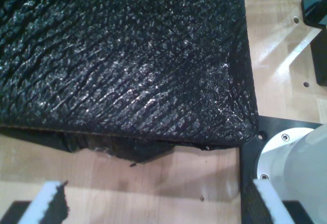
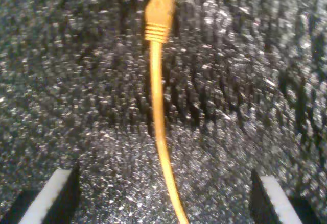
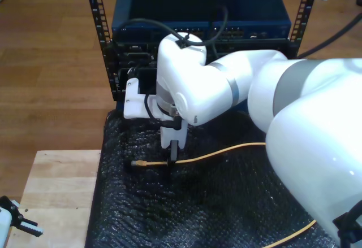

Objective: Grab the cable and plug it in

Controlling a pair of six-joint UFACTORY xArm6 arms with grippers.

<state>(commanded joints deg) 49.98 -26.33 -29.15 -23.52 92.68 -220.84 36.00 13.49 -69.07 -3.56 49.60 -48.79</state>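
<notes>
While the cable (image 2: 156,106) is lying on the black mat (image 2: 265,81), I'm hovering my second gripper (image 2: 162,196) wide open astride it, gripping nothing; grabbing and plugging are both remaining.

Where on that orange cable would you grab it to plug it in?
On the cord just behind the ribbed boot, from straight above, I'd judge. The cable lies flat on the black foam, and my second gripper, jaws open, straddles it. Holding near the plug should keep its tip steerable.
</notes>
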